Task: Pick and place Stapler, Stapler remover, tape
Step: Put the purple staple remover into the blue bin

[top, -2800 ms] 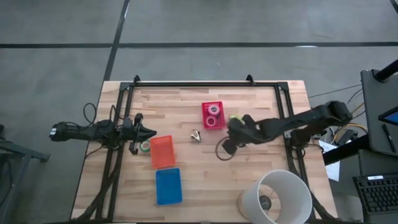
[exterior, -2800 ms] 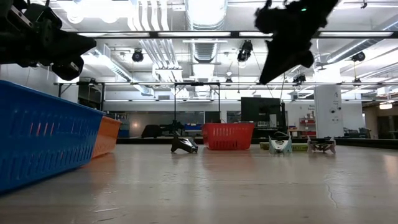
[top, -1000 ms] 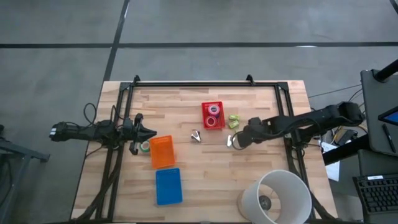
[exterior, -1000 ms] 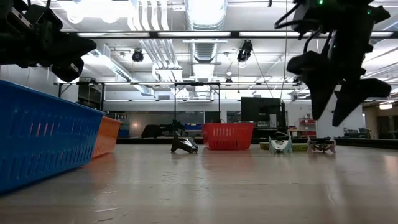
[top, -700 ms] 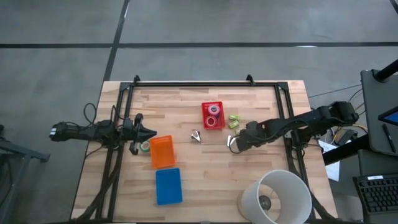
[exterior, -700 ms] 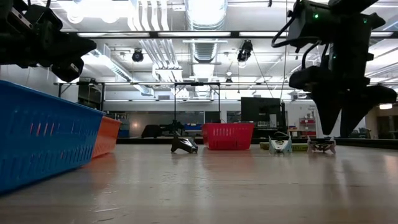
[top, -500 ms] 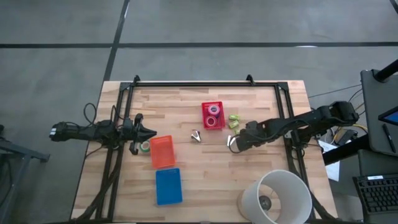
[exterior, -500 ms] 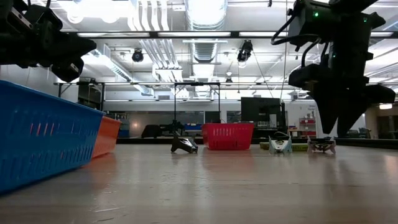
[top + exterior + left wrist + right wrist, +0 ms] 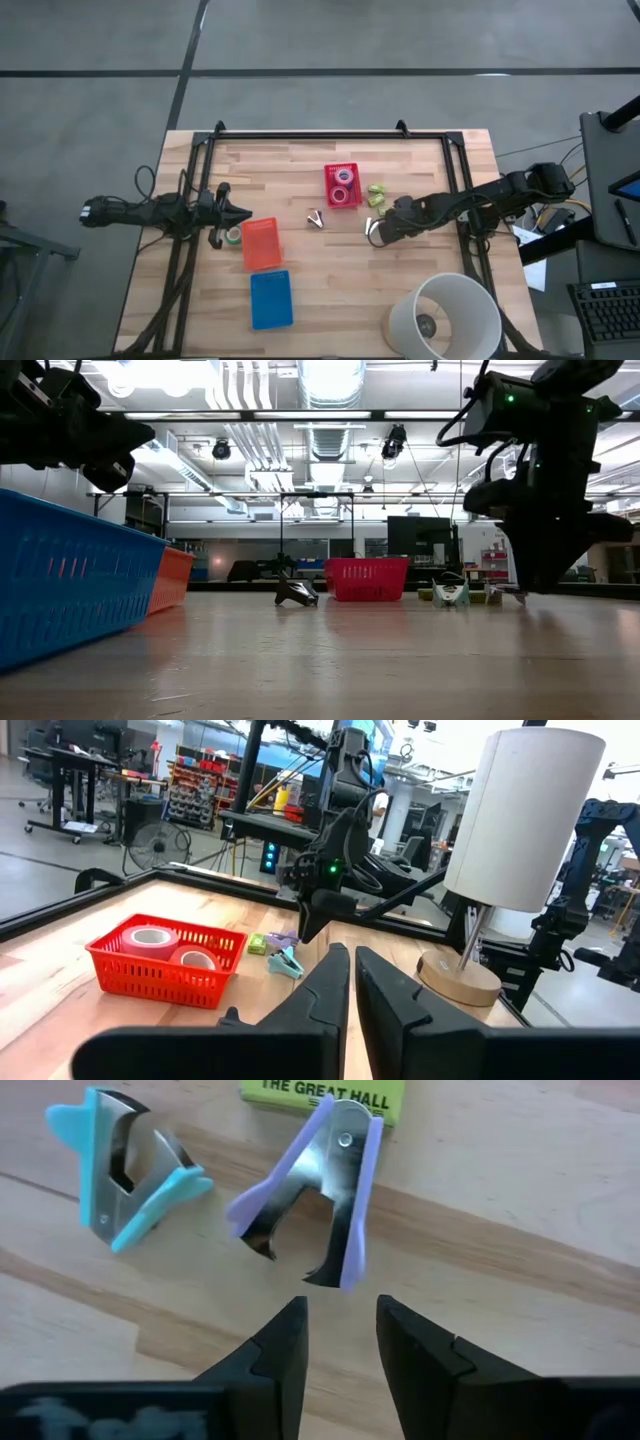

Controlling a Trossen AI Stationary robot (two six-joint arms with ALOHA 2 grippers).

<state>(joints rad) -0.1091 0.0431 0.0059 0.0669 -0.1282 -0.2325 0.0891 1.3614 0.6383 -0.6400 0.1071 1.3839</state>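
The jaws of the right gripper (image 9: 340, 1335) stand partly open and empty, hovering just short of the purple staple remover (image 9: 318, 1195) on the table (image 9: 420, 160), right of the red basket (image 9: 341, 185) that holds rolls of tape (image 9: 342, 177). A blue staple remover (image 9: 125, 1165) lies just beside the purple one, so the approach should stay centred on the purple piece and straddle its narrow body before pinching, I judge, or it may skid away. The left gripper (image 9: 350, 985) waits shut at the table's left edge, by the orange basket (image 9: 262, 243).
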